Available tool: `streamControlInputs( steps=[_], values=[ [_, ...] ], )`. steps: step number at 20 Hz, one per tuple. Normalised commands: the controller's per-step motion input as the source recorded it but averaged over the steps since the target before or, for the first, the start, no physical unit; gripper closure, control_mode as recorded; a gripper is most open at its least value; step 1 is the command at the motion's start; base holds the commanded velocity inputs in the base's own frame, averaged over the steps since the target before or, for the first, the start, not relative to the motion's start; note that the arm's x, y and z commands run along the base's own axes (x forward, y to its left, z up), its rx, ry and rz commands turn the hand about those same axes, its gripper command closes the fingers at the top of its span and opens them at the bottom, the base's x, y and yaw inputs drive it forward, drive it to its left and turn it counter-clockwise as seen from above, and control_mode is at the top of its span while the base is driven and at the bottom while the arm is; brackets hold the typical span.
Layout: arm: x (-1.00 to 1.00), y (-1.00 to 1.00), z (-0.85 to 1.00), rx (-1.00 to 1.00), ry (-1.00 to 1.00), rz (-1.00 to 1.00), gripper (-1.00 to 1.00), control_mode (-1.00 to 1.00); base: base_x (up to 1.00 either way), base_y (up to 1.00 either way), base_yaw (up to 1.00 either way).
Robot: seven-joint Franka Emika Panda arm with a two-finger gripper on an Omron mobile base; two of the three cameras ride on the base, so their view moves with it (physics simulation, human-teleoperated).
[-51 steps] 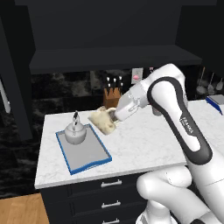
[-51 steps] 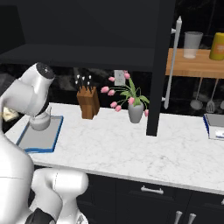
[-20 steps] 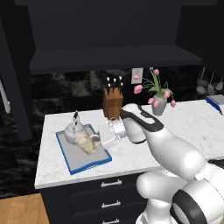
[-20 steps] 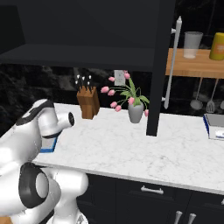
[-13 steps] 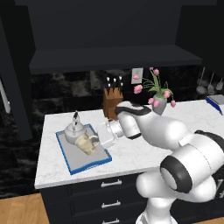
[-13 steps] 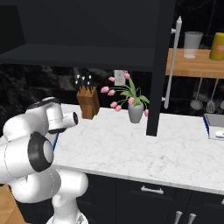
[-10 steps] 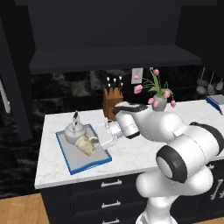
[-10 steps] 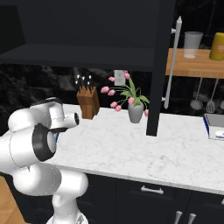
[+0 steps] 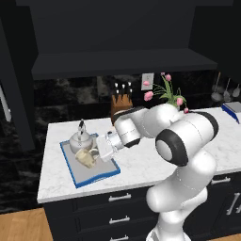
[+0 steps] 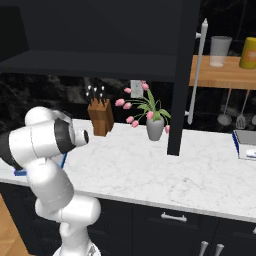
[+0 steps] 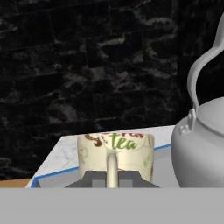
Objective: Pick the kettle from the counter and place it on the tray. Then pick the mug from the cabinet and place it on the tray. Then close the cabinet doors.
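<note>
The claw (image 9: 96, 153) reaches low over the tray (image 9: 104, 172), its fingers clamped on the handle of the mug (image 9: 85, 158). In the hand view the mug (image 11: 116, 156) is tilted right in front of the claw (image 11: 112, 178), its top leaning away, its thin handle running down between the two dark finger tips, with "tea" in green on its cream side. Whether the mug's base touches the tray floor I cannot tell, and its inside is hidden.

Just left of the claw in the left base view, the kettle (image 9: 80, 140) sits on the tray, close beside the mug; in the hand view it (image 11: 202, 140) rises large at the right, lid on, arched handle up. The tray holds these two things, and its blue rim (image 11: 54, 172) shows beyond the mug.

The tray lies on the counter (image 9: 134, 170). Behind the claw, toward the wall, stands a knife block (image 9: 121, 102). Further right is a grey vase (image 10: 155, 129) holding pink tulips. Well right of the claw, a cabinet door (image 10: 184, 75) stands open, edge-on, with its silver bar handle (image 10: 196, 72). The shelf beyond it carries a clear glass (image 10: 220, 50) and a yellow cup (image 10: 248, 52).
</note>
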Motion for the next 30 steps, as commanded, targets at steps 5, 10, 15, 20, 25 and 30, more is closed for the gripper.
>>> streamControlInputs(
  steps=[5, 10, 15, 20, 25, 30],
  values=[
    [0.25, 0.10, -0.42, -0.01, -0.04, 0.00, 1.00, -1.00, 0.00, 0.00, 0.00],
    [0.11, -0.11, -0.50, -0.07, -0.07, 0.01, 1.00, -1.00, 0.00, 0.00, 0.00],
    [-0.36, -0.47, -0.32, 0.00, -0.03, 0.04, 1.00, -1.00, 0.00, 0.00, 0.00],
    [-0.22, -0.39, -0.20, 0.00, -0.03, 0.02, -1.00, -1.00, 0.00, 0.00, 0.00],
    [-0.07, -0.25, -0.33, 0.00, -0.02, 0.02, -1.00, -1.00, 0.00, 0.00, 0.00],
    [-0.05, -0.34, -0.22, 0.00, -0.05, 0.04, -1.00, -1.00, 0.00, 0.00, 0.00]
  ],
)
